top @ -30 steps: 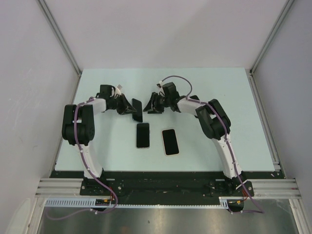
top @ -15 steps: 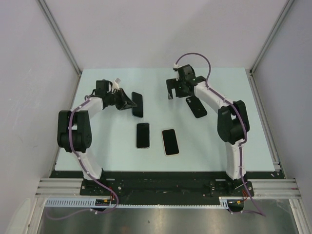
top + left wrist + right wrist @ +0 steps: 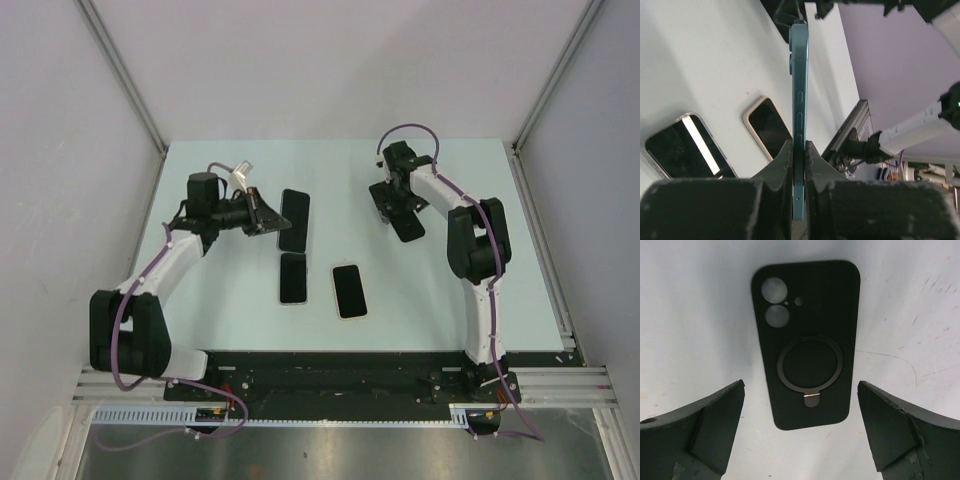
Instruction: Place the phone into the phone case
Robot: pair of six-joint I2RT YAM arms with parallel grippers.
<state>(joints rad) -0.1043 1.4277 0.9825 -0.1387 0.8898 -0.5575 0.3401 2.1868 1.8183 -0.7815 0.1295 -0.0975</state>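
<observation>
A teal-edged phone [image 3: 799, 95] is clamped edge-on between the fingers of my left gripper [image 3: 799, 150]. From above, this phone [image 3: 294, 218] hangs dark-faced over the table's back left, with the left gripper [image 3: 264, 216] shut on its left end. The black phone case [image 3: 807, 342] lies flat on the table, back side up, showing its camera holes and ring stand. My right gripper [image 3: 801, 384] hovers over the case's near end, open wide, its fingers either side and not touching it. From above, the case [image 3: 411, 227] lies just below the right gripper [image 3: 389, 211].
Two other phones lie screen-up at mid-table, one silver-framed [image 3: 292, 277] and one gold-framed [image 3: 349, 290]. The left wrist view shows them too, the silver-framed one [image 3: 687, 150] beside the gold-framed one [image 3: 767, 127]. Walls and rails enclose the table's back and sides.
The two grippers have parted. The right one swung right, its jaws went wide, the case now lies on the table under it. The left arm shifted, still carrying the phone.
</observation>
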